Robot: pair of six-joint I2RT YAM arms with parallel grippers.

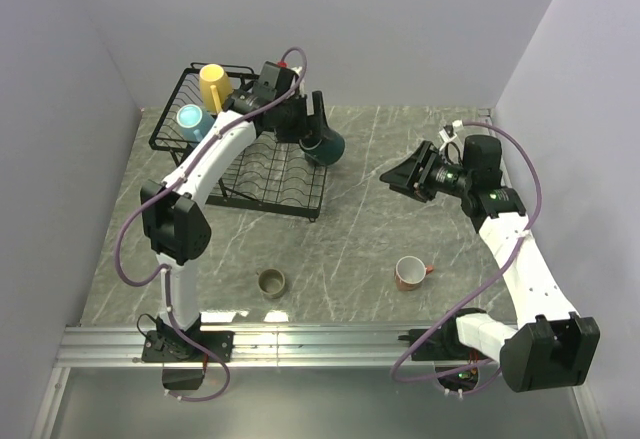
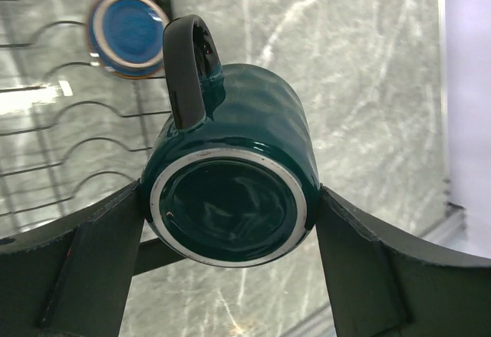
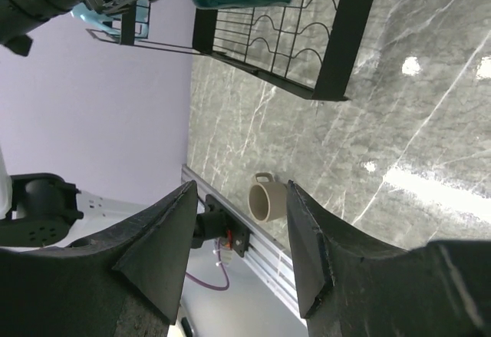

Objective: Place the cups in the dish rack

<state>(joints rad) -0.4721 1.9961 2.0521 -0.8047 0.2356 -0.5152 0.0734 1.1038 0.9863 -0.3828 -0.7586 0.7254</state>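
The left gripper (image 2: pixel 230 229) is clamping the dark teal mug (image 2: pixel 253 122) above the dish rack's (image 1: pixel 265 174) right edge, while the right gripper (image 1: pixel 398 176) is hovering open over the table (image 1: pixel 370 239).

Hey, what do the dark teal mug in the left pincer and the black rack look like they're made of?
The teal mug looks like glazed ceramic: its surface is glossy with bright reflections, and a pale unglazed ring circles the base. The rack looks like metal wire with a black coating: thin bent rods, fairly dull; the coating itself cannot be told.
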